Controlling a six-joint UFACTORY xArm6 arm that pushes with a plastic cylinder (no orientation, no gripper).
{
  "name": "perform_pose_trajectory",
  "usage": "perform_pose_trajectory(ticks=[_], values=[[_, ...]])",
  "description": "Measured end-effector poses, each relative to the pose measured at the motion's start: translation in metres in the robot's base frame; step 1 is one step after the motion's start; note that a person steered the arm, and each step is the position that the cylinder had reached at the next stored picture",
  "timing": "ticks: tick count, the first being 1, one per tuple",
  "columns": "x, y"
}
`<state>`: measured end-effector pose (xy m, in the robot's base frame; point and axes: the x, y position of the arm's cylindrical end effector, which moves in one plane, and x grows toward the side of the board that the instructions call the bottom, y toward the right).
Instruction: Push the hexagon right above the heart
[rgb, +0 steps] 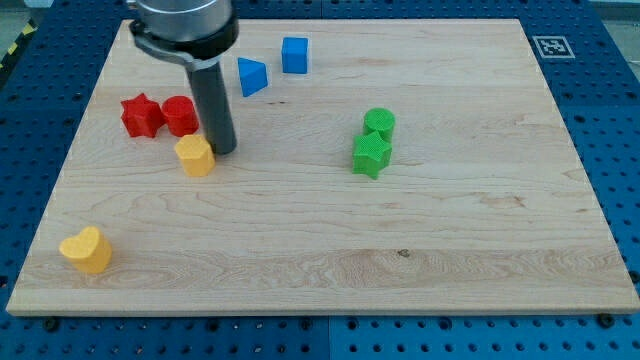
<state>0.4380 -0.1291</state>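
No jaws on this rig, nothing gripped | my tip (222, 150) just right of yellow hexagon (195, 155) | yellow heart (86, 250) far lower-left on tabletop (450, 250) | imo swing round, nudge it down-left slowly

red star (141, 115), red cyl. (180, 115), 2 blue blocks (252, 76) (295, 54), 2 green blocks (379, 124) (371, 154)

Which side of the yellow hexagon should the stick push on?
No gripping here, only pushing. My tip sits by the yellow hexagon, on its right. The yellow heart lies toward the view's bottom left, so I would probably press the hexagon's upper right face, a flat side.
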Motion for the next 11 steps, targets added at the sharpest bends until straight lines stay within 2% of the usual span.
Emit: perform_pose_trajectory(ticks=[2, 6, 9, 11], values=[[0.022, -0.029], [0.018, -0.087], [0.068, -0.057], [0.075, -0.057]])
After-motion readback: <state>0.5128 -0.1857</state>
